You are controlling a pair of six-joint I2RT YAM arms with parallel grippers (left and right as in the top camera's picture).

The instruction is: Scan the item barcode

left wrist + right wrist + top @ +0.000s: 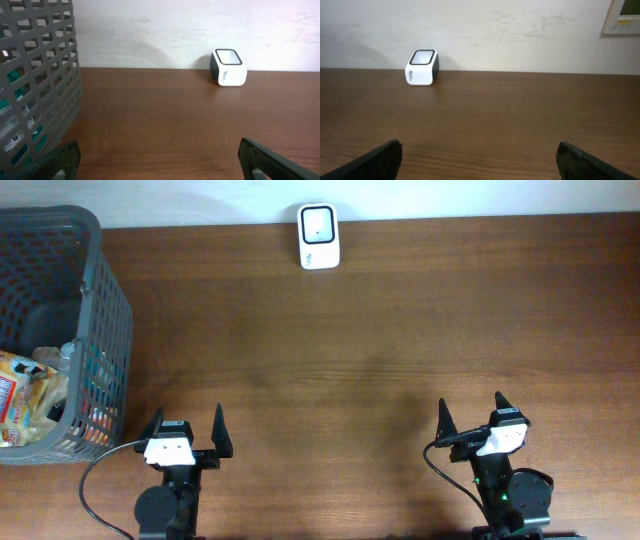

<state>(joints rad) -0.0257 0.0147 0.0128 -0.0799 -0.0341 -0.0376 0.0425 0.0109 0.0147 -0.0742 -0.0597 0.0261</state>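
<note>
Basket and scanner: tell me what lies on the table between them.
Nothing: only bare wooden table separates the basket and the scanner. The overhead view shows it, and the left wrist view confirms it.

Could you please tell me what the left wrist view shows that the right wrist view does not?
Only the left wrist view: the grey basket, filling the frame's left side. Only the right wrist view: a wall panel in the top right corner. Both: the white scanner standing by the wall, and the wooden table.
</note>
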